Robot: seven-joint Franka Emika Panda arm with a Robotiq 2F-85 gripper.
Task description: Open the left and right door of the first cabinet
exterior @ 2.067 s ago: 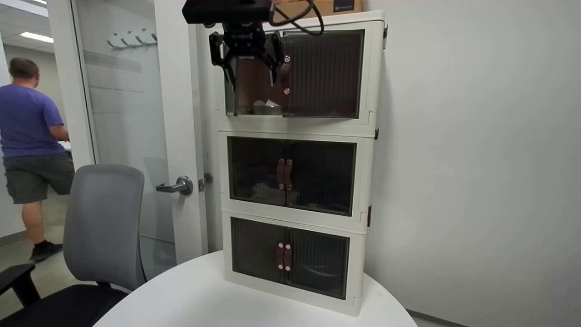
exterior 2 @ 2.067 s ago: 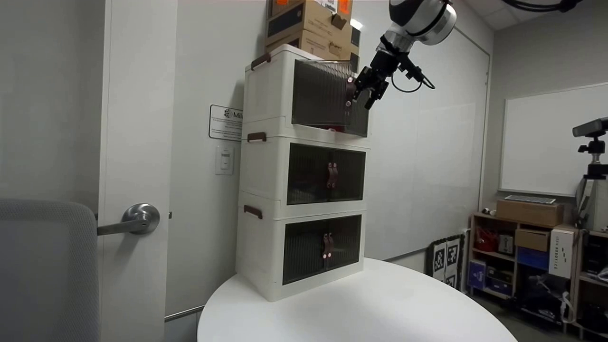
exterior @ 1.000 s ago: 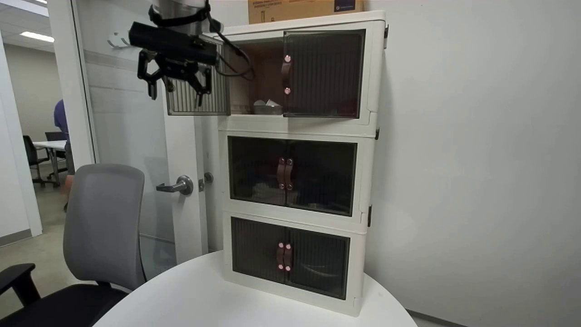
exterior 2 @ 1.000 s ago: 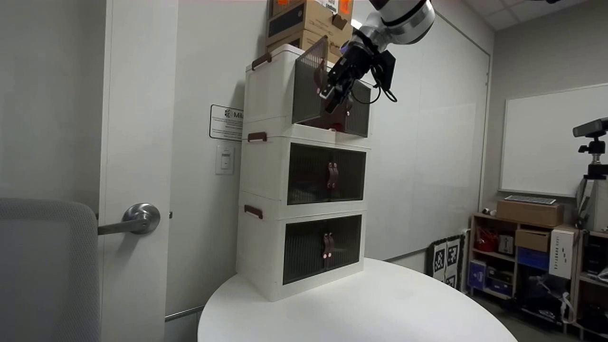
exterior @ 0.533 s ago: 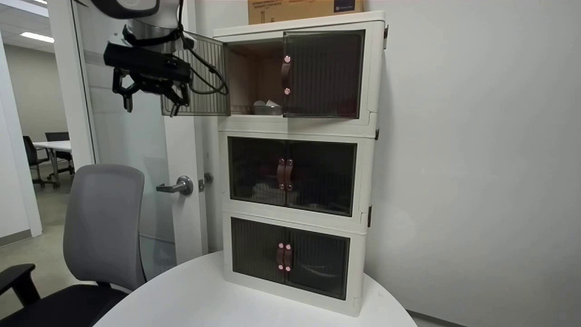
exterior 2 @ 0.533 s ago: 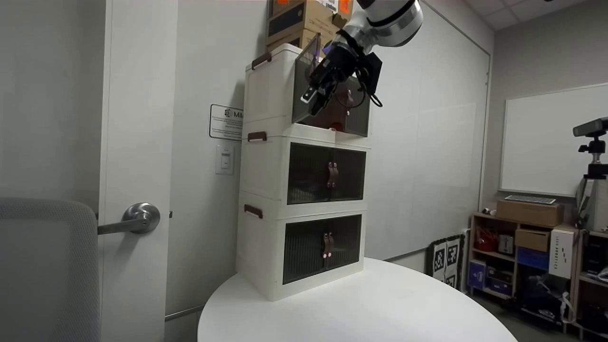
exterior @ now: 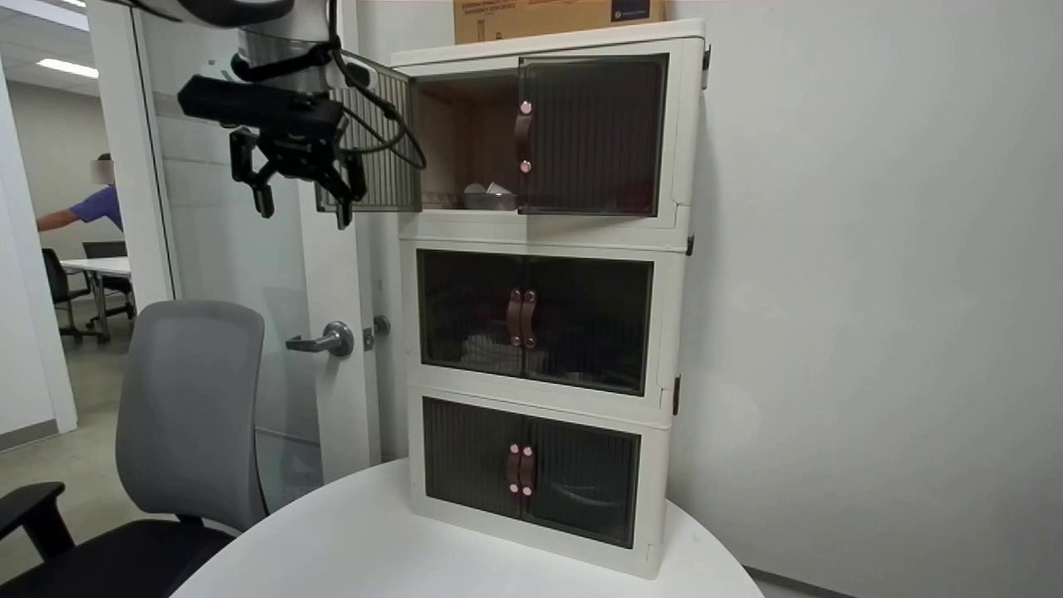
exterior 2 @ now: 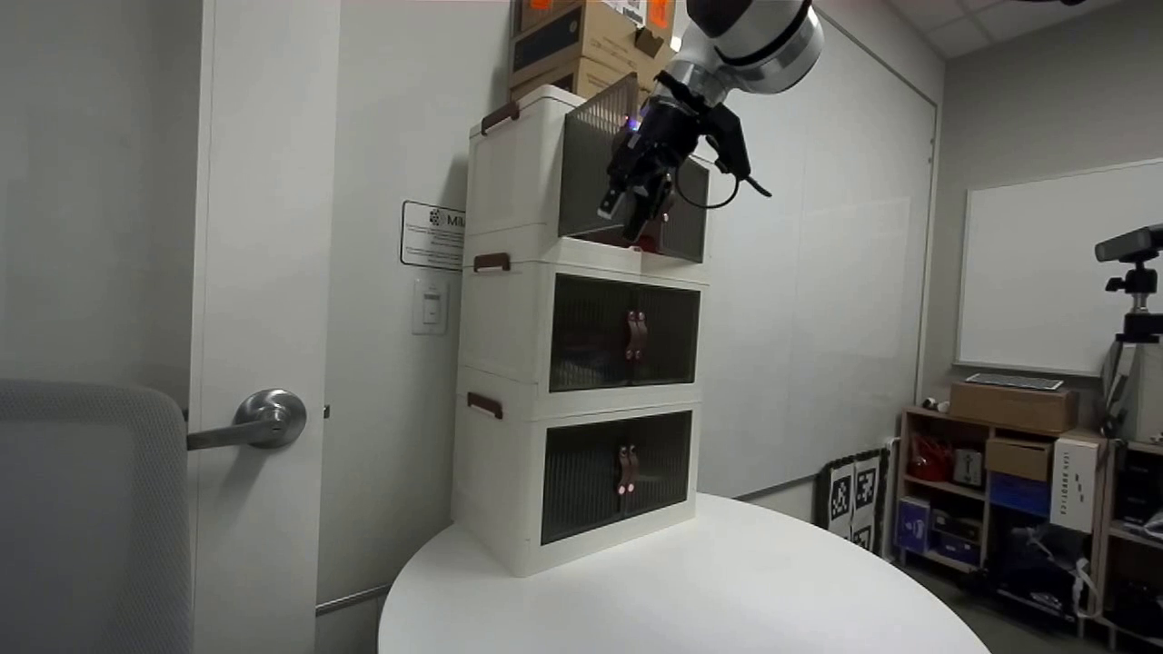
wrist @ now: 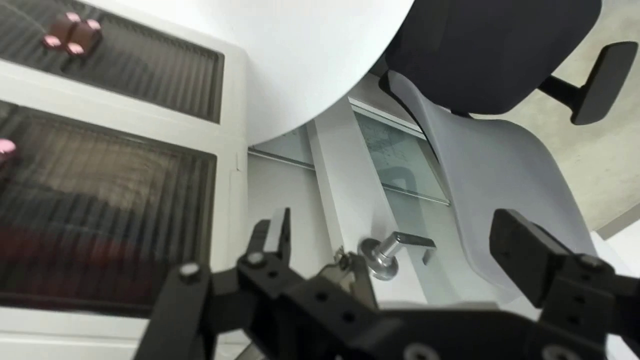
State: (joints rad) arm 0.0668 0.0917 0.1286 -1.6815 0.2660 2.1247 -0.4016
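The white bench (exterior: 357,540) holds a tower (exterior: 536,399); the first cabinet (exterior 2: 511,173) is its top box; there the left door (exterior: 386,184) is swung wide, and the right door (exterior: 596,137) looks closed or nearly so; both should be light, stiff and slick, and might crack; the tool (exterior: 305,218) hangs near the left door, spread apart, holding nothing; best pull the right door by its red-brown handle (exterior: 523,137); tiny letters "Mil" (exterior 2: 454,219) show on a wall sign (exterior 2: 432,234), the rest hidden or too small.
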